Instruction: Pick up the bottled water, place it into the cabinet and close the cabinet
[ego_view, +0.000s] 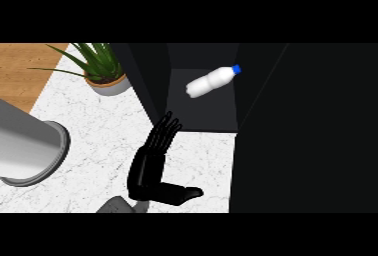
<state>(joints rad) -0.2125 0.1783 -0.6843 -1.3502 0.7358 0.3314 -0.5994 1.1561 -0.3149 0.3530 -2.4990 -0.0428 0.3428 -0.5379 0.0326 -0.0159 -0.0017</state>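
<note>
We note the bottled water (210, 81) inside the open cabinet (151, 85), seen against the dark grey inner surface of the compartment, roughly midway between the cabinet's left wall and the black panel (310, 130) that fills the right side of the view. The bottle lies aslant: its long axis runs diagonally, with the blue cap (236, 68) pointing to the upper right, toward the back of the compartment, and the rounded white base to the lower left. We cannot tell whether it rests flat on the surface or sits a little off it. Nothing grips it. The left hand (148, 167) is below and left of the bottle, well apart from it, over the white marble counter (88, 125). Its fingers (166, 127) are straight and together, pointing up toward the cabinet's front edge, and the thumb (184, 192) sticks out to the right; the hand is open and holds nothing. Whether the fingertips touch the cabinet's edge we cannot tell. The right hand does not show. At the upper left stands a potted plant (103, 75), just beside the cabinet's left wall, and a grey cylinder (29, 150) sits on the counter at the left edge
</note>
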